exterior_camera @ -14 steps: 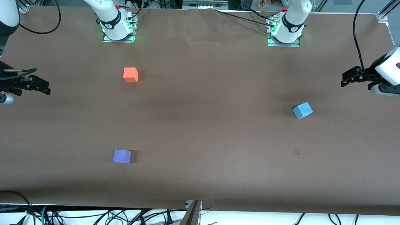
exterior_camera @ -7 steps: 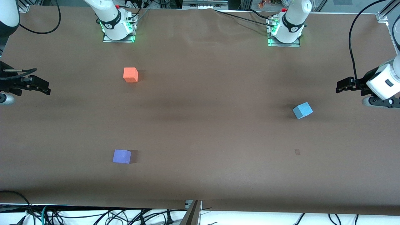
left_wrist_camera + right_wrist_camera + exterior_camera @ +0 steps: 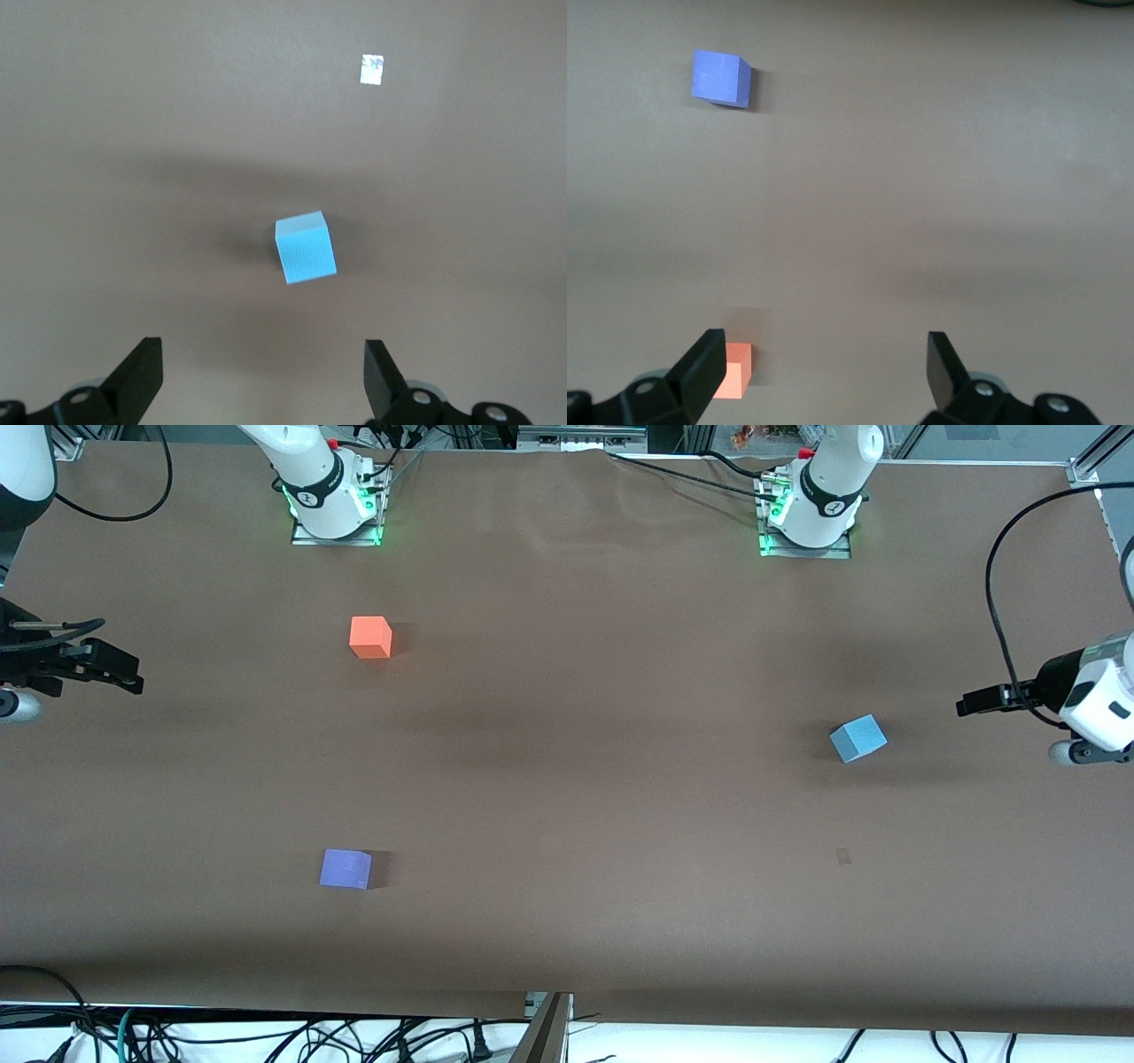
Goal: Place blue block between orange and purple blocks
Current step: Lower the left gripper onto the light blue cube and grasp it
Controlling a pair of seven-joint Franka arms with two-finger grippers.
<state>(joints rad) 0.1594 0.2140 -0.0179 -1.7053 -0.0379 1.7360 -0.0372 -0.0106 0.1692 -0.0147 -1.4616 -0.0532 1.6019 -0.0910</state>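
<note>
The light sky-blue block (image 3: 858, 738) sits on the brown table toward the left arm's end; in the left wrist view it (image 3: 306, 248) lies ahead of the open fingers. My left gripper (image 3: 967, 707) hovers over the table at that end, apart from the block, open and empty (image 3: 263, 372). The orange block (image 3: 370, 638) and the purple block (image 3: 345, 868) sit toward the right arm's end, the purple one nearer the camera. My right gripper (image 3: 135, 676) waits open and empty over that end (image 3: 824, 367), with the orange block (image 3: 733, 370) by one finger and the purple block (image 3: 720, 78) farther off.
The brown table cover (image 3: 567, 797) spreads between the blocks. A small pale mark (image 3: 842, 856) lies on it nearer the camera than the blue block, also in the left wrist view (image 3: 372, 69). The arm bases (image 3: 335, 509) (image 3: 808, 518) stand at the table's back edge.
My left gripper has swung down the front view and turned, so its fingers now line up toward the blue block. The right arm and all three blocks have not moved.
</note>
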